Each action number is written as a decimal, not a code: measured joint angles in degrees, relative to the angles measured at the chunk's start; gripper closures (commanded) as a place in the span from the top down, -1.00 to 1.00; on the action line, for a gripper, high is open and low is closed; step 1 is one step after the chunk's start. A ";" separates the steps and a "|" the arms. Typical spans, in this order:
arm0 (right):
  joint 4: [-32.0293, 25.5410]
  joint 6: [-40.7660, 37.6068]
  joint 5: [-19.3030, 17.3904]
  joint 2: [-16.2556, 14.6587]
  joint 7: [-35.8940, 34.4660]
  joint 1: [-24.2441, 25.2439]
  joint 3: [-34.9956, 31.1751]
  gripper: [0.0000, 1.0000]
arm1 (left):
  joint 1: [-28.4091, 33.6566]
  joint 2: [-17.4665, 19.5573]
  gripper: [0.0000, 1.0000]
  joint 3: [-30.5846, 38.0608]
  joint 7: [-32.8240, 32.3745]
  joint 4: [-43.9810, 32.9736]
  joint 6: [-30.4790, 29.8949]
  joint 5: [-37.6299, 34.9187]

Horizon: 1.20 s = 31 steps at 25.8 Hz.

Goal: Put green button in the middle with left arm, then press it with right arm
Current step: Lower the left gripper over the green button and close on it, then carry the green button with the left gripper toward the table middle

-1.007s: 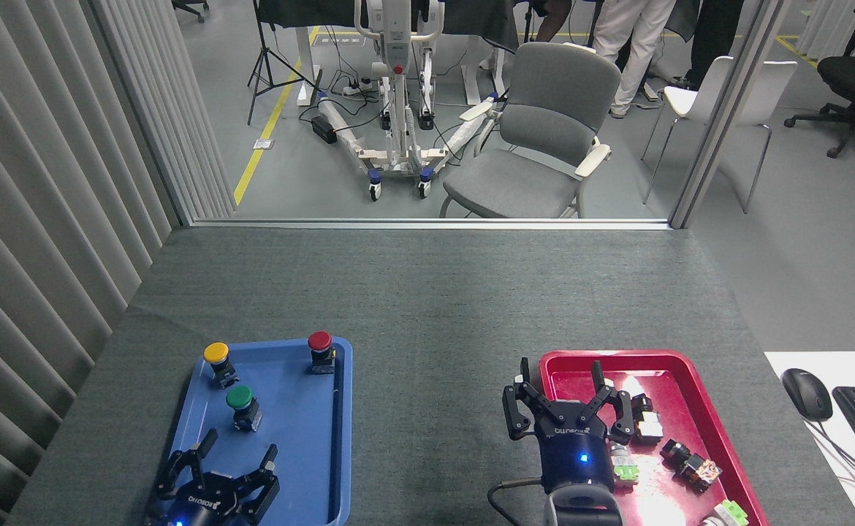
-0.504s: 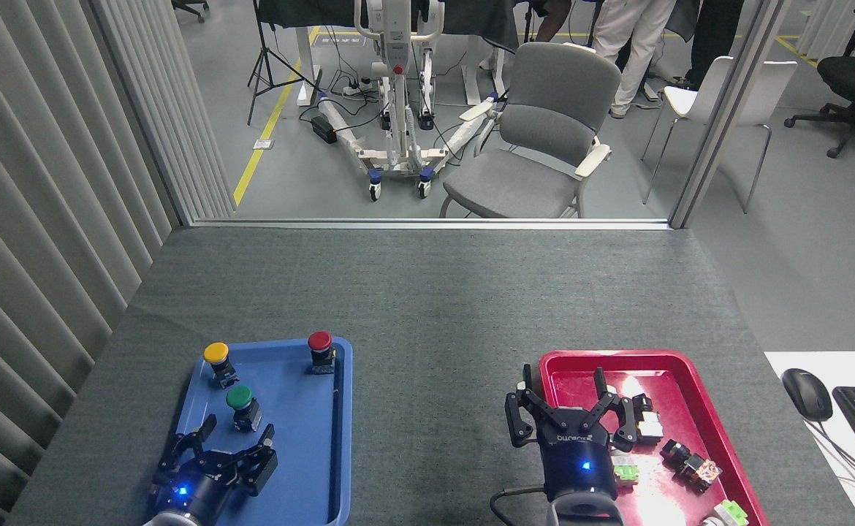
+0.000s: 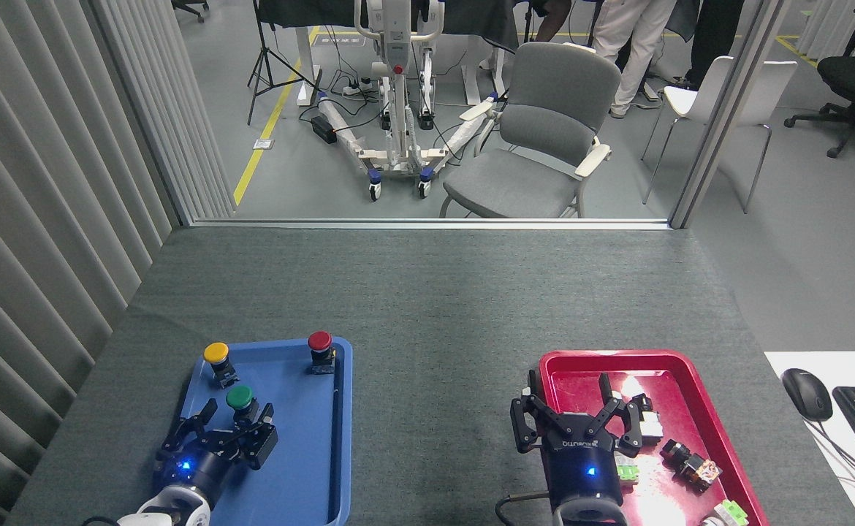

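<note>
While green button [image 3: 240, 398] sat in blue tray [image 3: 310, 467], left gripper [image 3: 226, 427] was positioned beside it, fingers spread; right gripper [image 3: 577, 424] spread, idle. Transfer, press pending.

Your left gripper [image 3: 232, 422] advanced up blue tray [image 3: 303, 467], open fingers now flanking green button [image 3: 240, 399]. Your right gripper [image 3: 577, 420] slid back slightly.

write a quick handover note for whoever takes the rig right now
Left gripper: open, fingers around the green button, not closed on it.
Right gripper: open, empty, over the red tray's near left edge.
Green button: upright in the blue tray, with the yellow and red ones.
Done: left gripper moved up to the green button.
Left: grasp, set on the bare table middle, press with right.
</note>
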 measured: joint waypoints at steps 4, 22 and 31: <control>0.29 -0.02 -0.09 -0.22 -0.50 0.03 -0.27 0.92 | -0.80 -0.59 0.94 0.06 0.00 1.04 0.58 0.13; 0.76 -0.42 -1.45 -1.44 -2.69 0.26 -0.67 0.92 | -1.01 -0.92 -0.93 -0.09 0.90 2.76 1.18 -6.50; 1.77 -0.47 -1.83 -2.00 -2.33 0.11 -0.50 0.91 | -0.39 -0.36 -1.00 -0.14 2.76 1.28 -0.30 -6.09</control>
